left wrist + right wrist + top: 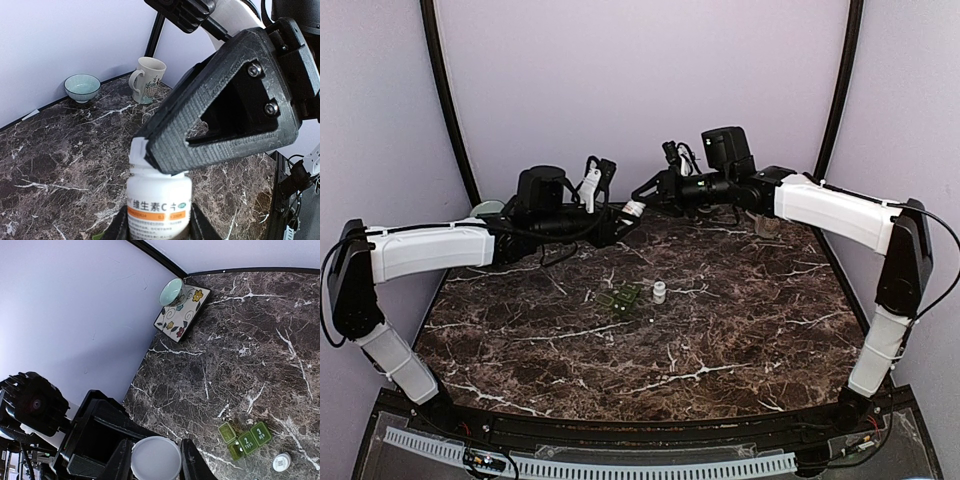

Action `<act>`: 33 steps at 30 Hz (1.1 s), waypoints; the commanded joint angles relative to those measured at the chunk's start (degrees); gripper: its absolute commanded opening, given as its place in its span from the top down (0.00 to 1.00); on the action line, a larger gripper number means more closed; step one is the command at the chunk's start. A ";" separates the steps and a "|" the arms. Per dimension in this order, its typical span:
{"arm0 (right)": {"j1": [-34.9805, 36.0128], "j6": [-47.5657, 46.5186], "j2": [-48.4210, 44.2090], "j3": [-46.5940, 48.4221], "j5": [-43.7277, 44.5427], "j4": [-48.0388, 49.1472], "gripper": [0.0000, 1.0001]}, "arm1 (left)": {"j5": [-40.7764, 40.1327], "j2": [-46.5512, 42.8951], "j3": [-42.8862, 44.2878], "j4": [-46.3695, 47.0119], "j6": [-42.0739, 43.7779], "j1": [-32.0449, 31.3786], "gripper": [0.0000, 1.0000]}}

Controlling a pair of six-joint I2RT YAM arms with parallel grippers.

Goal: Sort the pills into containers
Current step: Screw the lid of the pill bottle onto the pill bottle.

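We have the left gripper (159,227) pinching the vitamin C bottle (159,197) aloft, twelve o'clock of the green pill organiser (625,298), the right gripper (157,467) seemingly clamped on its white cap (155,454), so a slipping twist could scatter pills across the marble table (720,350).

The pill bottle (159,202) is cut off at six o'clock, its cap (137,151) hidden behind a finger (225,115) of seemingly the right gripper (156,460).
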 commanded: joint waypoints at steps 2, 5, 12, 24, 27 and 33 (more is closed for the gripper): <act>4.21 -0.26 0.20 -0.57 -7.62 -2.44 0.74 | 1.69 -4.20 0.01 12.67 -0.09 -1.55 0.82; 4.07 -0.28 -0.36 -1.12 -7.25 -2.15 0.70 | 1.31 -4.84 -0.77 13.18 -0.45 -1.55 0.82; 3.81 0.00 -1.17 -2.20 -7.43 -1.02 0.64 | 2.39 -5.68 -2.10 14.39 -2.16 -0.95 0.82; 3.50 -0.24 -3.07 -3.50 -7.52 0.12 0.60 | 3.53 -6.82 -3.47 14.74 -3.27 -0.34 0.82; 3.46 -0.59 -3.93 -4.27 -7.14 0.11 0.58 | 3.38 -7.29 -4.06 14.96 -3.53 -0.11 0.82; 3.35 -1.04 -5.97 -6.03 -6.70 0.74 0.55 | 2.72 -8.38 -5.55 15.37 -3.87 0.27 0.82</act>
